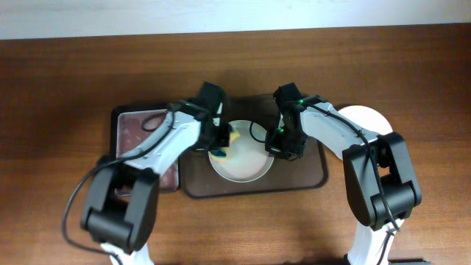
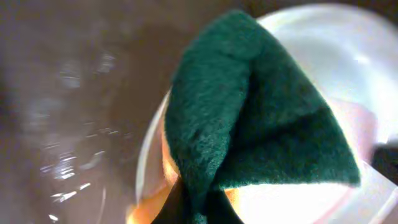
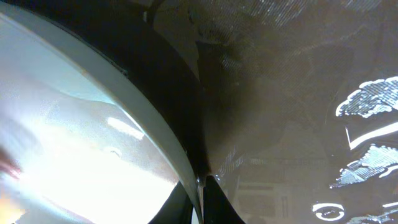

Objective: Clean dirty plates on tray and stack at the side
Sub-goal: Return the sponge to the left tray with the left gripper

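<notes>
The left arm (image 1: 158, 147) and right arm (image 1: 346, 136) had white shells and bulky black joints, with a thin black cable (image 1: 72, 197) looping at eight o'clock and a green light (image 1: 300, 102) at two o'clock.

The plate (image 2: 348, 56) is smooth and glossy, the sponge (image 2: 249, 124) rough and fibrous, the table (image 1: 73, 73) wooden.

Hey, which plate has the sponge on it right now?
The plate on the dark brown tray, sponge at its left edge. The other plate lies off the tray at the right.
</notes>
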